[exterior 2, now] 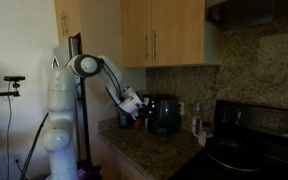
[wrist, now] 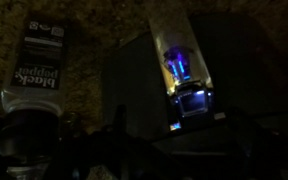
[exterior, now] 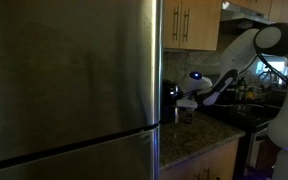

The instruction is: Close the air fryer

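Note:
The air fryer is a small glossy black box on the granite counter, under the wooden cabinets. In the wrist view it fills the middle, with a blue-lit display on its front. My gripper is at the end of the white arm, just beside the fryer's side and close to touching it. In an exterior view the gripper shows past the fridge edge, and the fryer is mostly hidden behind the fridge. The fingers are only dark shapes at the bottom of the wrist view, so I cannot tell their opening.
A huge brushed-steel fridge blocks most of one exterior view. A black stove stands beyond the fryer. A black pepper shaker stands beside the fryer. A small bottle is on the counter.

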`<state>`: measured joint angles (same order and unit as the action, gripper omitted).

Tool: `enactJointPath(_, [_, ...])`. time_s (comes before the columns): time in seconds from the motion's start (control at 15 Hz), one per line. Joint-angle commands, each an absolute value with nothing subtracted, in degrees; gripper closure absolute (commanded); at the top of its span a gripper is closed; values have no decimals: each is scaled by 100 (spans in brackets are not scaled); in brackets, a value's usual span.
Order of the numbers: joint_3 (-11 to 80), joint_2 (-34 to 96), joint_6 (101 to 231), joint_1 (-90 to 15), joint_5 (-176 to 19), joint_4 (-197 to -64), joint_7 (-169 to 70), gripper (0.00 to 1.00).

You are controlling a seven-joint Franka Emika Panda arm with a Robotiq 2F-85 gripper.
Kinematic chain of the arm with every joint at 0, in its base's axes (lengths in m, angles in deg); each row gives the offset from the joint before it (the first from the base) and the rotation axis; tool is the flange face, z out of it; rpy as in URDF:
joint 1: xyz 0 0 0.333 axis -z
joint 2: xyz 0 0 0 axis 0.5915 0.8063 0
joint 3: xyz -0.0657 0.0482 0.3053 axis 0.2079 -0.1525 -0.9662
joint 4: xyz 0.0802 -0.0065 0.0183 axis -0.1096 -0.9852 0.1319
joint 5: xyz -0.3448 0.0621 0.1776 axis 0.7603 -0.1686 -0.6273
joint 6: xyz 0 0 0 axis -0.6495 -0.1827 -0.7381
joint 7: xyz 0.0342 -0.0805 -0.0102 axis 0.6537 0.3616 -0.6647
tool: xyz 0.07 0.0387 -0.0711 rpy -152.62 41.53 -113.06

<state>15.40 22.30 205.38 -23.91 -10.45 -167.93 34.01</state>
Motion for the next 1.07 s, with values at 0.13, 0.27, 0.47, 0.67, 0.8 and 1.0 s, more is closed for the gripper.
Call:
enactJointPath(0.13, [1714, 2990, 20454, -2713, 1405, -15744, 5981, 0])
enactJointPath(0.27, [1617, 3043, 20491, -2671, 2266, -15594, 6953, 0])
enactJointPath(0.47, [1497, 3081, 20269, -2623, 3092, -15664, 8078, 0])
enactJointPath(0.67, [2086, 2688, 20278, -2974, 1316, -16749, 6575, 0])
enactJointPath(0.8, [1893, 2276, 20195, -2743, 290, -17266, 5672, 0])
enactJointPath(1.0, [1589, 1868, 20116, -2513, -1241, -18220, 4269, 0])
